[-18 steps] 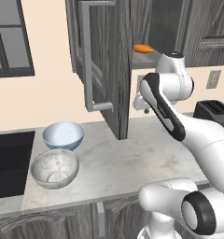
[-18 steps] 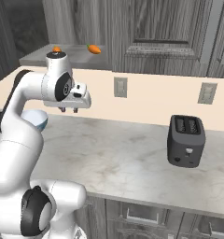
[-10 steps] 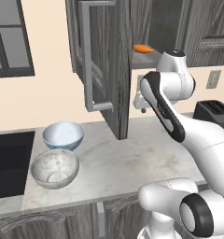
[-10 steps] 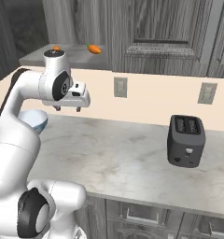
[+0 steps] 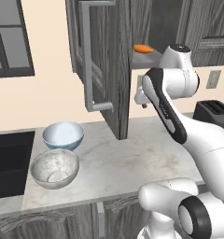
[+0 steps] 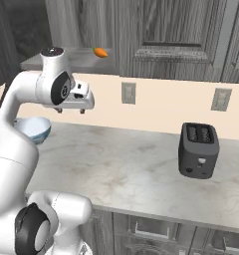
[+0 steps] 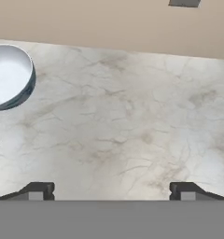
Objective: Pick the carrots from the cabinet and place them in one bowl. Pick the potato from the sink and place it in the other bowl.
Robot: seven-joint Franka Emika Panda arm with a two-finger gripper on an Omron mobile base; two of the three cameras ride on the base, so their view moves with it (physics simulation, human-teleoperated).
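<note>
Hand (image 7: 112, 191) hovering over counter (image 7: 132, 130), fingers apart, empty. Carrot (image 5: 143, 48) lying on cabinet (image 5: 104, 56) shelf above hand. Likely light, stiff, smooth; gripping mid-body across width looks safest.

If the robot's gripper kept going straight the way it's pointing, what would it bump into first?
Probably the bare marble counter. The gripper points down at it with jaws open, and nothing lies between; the pale blue-white bowl sits off to one side.

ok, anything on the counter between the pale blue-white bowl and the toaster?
Nothing. In the right base view, bare marbled countertop runs from the pale blue-white bowl to the black toaster.
</note>
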